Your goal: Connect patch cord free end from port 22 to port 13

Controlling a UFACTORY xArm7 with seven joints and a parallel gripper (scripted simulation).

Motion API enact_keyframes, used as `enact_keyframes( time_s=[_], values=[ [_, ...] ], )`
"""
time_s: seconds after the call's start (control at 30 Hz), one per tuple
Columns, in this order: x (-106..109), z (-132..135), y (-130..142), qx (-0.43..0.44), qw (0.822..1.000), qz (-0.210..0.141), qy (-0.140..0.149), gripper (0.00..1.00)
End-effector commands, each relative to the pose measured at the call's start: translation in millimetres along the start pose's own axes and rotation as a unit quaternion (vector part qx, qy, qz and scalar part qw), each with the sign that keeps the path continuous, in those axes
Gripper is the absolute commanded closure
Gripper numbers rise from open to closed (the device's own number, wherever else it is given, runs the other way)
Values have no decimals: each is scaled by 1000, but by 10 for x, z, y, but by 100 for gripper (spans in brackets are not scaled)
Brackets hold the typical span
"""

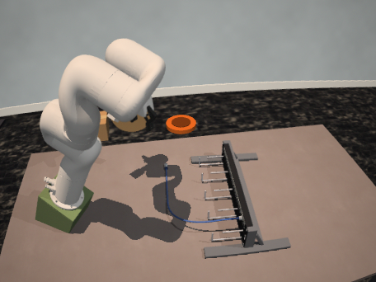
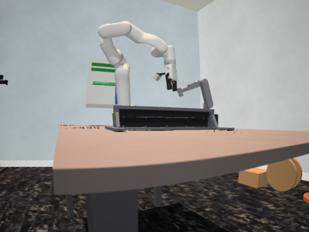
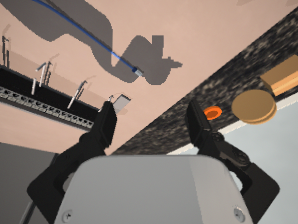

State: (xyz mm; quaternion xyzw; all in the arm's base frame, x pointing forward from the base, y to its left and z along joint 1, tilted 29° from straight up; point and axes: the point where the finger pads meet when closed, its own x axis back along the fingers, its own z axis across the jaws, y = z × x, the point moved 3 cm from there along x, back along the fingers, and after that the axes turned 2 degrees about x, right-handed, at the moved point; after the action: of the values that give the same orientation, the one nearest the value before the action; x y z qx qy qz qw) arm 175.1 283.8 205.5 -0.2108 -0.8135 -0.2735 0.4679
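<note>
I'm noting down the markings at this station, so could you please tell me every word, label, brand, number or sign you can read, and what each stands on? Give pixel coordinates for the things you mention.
No text can be read in any of the three views.
Rack (image 1: 237, 181) (image 2: 162, 108): no port number can be read; the row of ports in the wrist view is too small.
Wall board (image 2: 99, 96) with green strips: no readable lettering.
Arm (image 1: 82, 103) (image 2: 122, 83): no brand name can be read.

beyond the black fingertips of the open gripper (image 1: 151, 116) (image 2: 171, 89) (image 3: 152, 120), the thin blue patch cord (image 1: 167, 194) (image 3: 85, 34) ends in a pale grey plug (image 1: 166, 165) (image 3: 138, 71). below the hand, the flat tabletop (image 1: 305, 185) (image 2: 169, 149) (image 3: 200, 35) is pinkish tan. off to the hand's side, the carpet (image 1: 256, 107) (image 2: 30, 190) (image 3: 200, 90) is mottled black and brown, and the round ring (image 1: 170, 124) (image 2: 306, 198) (image 3: 206, 111) is bright orange.
</note>
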Motion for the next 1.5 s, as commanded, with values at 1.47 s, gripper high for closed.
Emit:
enact_keyframes(
  time_s=[1.47],
  values=[
    [-1372, -423, 619, 367, 929, 37, -1, 0]
  ],
)
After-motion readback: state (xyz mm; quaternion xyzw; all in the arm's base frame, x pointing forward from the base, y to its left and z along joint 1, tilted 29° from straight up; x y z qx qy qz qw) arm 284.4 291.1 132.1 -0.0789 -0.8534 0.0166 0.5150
